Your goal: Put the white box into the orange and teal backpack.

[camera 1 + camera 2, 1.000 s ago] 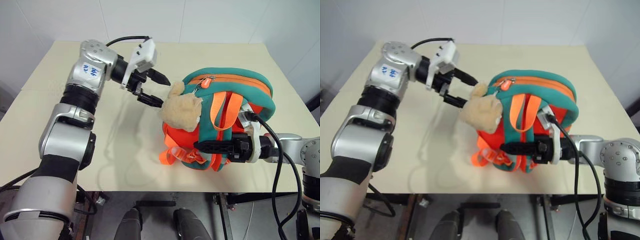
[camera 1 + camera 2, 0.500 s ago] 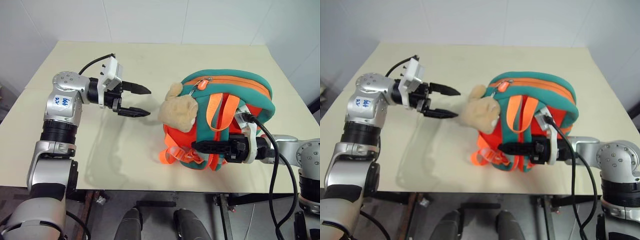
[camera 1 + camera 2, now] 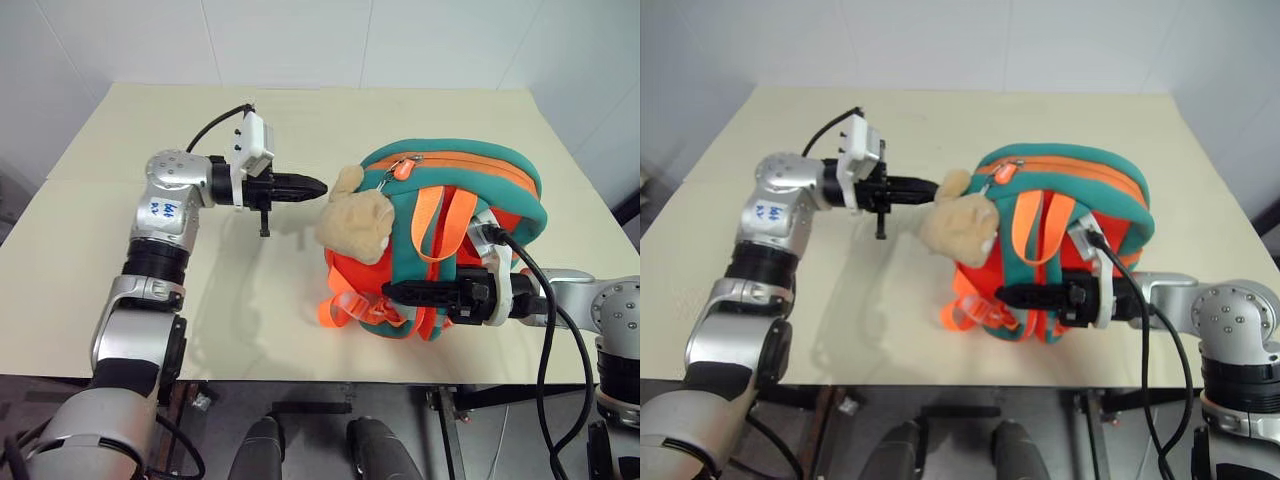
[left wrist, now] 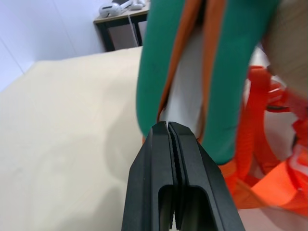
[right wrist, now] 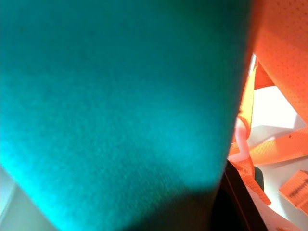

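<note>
Two risks stand out, read from the robot's left side across to its right.

On the left, over the cream table (image 3: 120, 250), the left gripper (image 3: 315, 187) is pinched fully closed with nothing between its fingers. It points level at the tan plush toy (image 3: 362, 222), the tip just short of the toy's ear. If it pushes on like this, it would likely shove the toy and tip or slide the pack rather than catch anything. Closed fingers cannot take hold of a flap or of the zipper pull (image 3: 405, 168).

At the centre, the orange and teal backpack (image 3: 455, 160) stands upright on the table near its front edge, its orange straps (image 3: 430, 220) facing the camera. In the left wrist view, a pale strip (image 4: 185, 91) shows in the gap between two orange-trimmed teal edges. I take this for the white box sitting in the opening, though I cannot be sure, nor tell how deep it sits. If it is only partly in, a nudge to the pack could let it slip back out or jam against the zipper trim.

On the right, the right gripper (image 3: 395, 293) lies across the lower straps, pressed close against the fabric. Whether it is clamped on the pack I cannot tell. If it is merely resting there, the pack has little to brace it and could topple toward the table edge.
</note>
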